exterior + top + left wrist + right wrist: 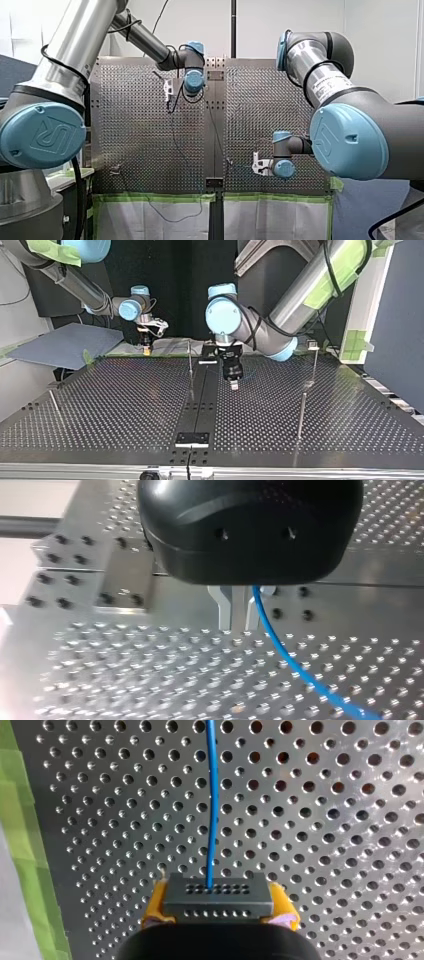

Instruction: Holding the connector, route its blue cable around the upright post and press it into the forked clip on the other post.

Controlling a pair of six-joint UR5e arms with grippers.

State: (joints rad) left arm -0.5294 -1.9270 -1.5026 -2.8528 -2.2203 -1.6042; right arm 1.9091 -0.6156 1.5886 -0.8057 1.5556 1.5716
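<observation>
Right now my right pincer [220, 907] is clamped on the connector [218, 897], its blue cable [212, 810] running straight ahead of it. My left pincer [239, 620] has its fingers slightly apart, the cable just beside them.

- My left arm [140, 35] is reaching far across the table, its left gripper [239, 612] pointing down.
- Its metal fingers [226, 607] are slightly apart beside the cable [300, 670].
- My right arm [345, 130] is folding back, elbow high.
- The right gripper [218, 906] is pointing down, clamping the connector [218, 895] between yellow pads [155, 907].
</observation>
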